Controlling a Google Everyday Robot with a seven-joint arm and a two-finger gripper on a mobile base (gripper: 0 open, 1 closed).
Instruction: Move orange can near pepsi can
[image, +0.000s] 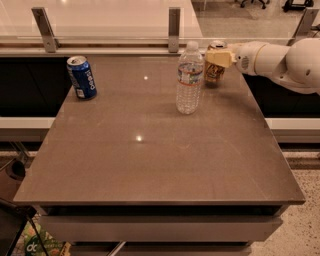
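You have one pepsi can (82, 77), one water bottle (189, 80), and one orange can (214, 74) held in your claw (216, 57).

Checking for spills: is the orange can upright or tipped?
Upright: the orange can is held just off the desk, silver top up, with the gripper at its upper side.

We count two cans: one orange can (214, 74) and one pepsi can (82, 77). We see one water bottle (189, 80) too. There is one tool (216, 56), right at the orange can.
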